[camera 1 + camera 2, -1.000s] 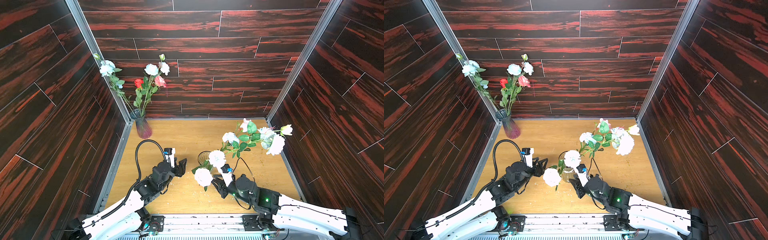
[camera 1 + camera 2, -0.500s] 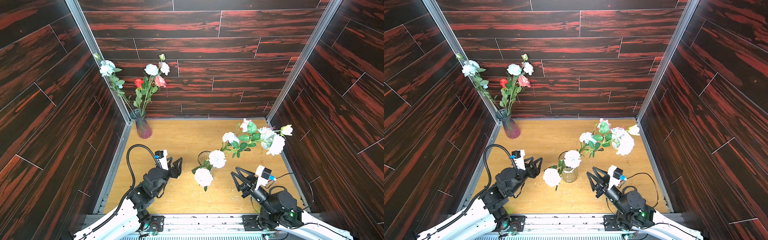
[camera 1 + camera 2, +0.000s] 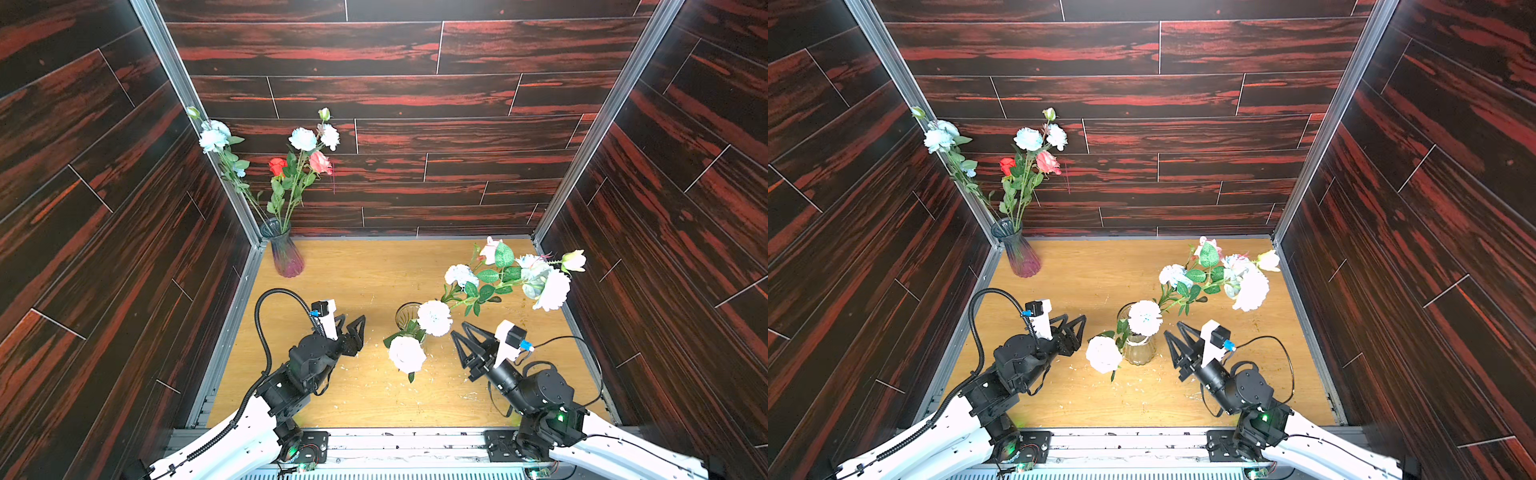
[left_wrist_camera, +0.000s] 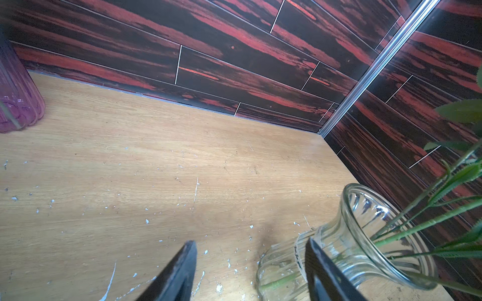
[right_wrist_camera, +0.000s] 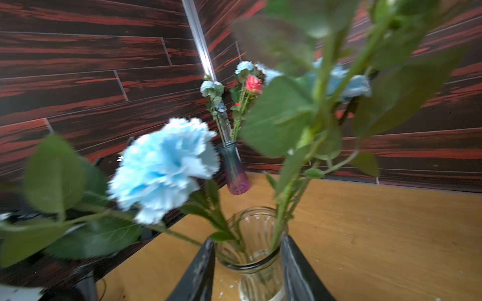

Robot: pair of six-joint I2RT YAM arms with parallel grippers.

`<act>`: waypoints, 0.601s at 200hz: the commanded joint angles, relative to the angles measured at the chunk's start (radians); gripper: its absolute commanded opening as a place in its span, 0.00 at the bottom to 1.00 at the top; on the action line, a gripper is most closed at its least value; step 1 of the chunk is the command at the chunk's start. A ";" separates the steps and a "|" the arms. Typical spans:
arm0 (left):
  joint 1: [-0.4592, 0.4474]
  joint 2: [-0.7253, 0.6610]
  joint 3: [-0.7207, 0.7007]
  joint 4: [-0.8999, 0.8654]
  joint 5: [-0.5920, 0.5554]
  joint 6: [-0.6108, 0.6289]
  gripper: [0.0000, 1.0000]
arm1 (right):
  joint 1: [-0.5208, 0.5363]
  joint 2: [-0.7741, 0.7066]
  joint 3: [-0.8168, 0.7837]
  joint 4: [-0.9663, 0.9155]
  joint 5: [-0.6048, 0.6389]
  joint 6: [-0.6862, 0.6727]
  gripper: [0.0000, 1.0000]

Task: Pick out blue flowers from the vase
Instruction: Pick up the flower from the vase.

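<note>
A clear glass vase [image 3: 409, 318] [image 3: 1137, 347] stands front-centre and holds pale blue flowers [image 3: 434, 318] [image 5: 167, 166] mixed with pinkish blooms [image 3: 406, 354]; their stems lean right towards a cluster [image 3: 540, 278]. My left gripper [image 3: 353, 322] [image 4: 250, 247] hovers open just left of this vase [image 4: 365, 234], holding nothing. My right gripper [image 3: 459, 328] [image 5: 247, 245] is open too, just right of the vase and pointing at it, so the vase neck [image 5: 250, 234] shows between its fingers from a distance. A purple vase [image 3: 286, 257] in the back left corner holds more blue flowers [image 3: 303, 139].
The purple vase [image 3: 1021, 257] also carries a red rose [image 3: 277, 165] and a pink rose [image 3: 321, 162]. Dark wood-pattern walls close in three sides of the wooden table [image 3: 365, 282]. The leaning blooms reach almost to the right wall.
My right arm has drawn back to the right from low beside the clear vase, risen, and its jaws have opened wider. The left gripper has barely shifted.
</note>
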 commanded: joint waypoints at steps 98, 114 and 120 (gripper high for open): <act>0.017 -0.026 -0.021 0.008 -0.007 -0.018 0.67 | -0.271 0.301 0.052 0.136 -0.494 0.230 0.32; 0.019 -0.025 -0.021 0.008 -0.006 -0.019 0.67 | -0.272 0.299 0.047 0.142 -0.488 0.227 0.30; 0.018 -0.025 -0.021 0.008 -0.006 -0.019 0.68 | -0.272 0.297 0.047 0.140 -0.485 0.225 0.29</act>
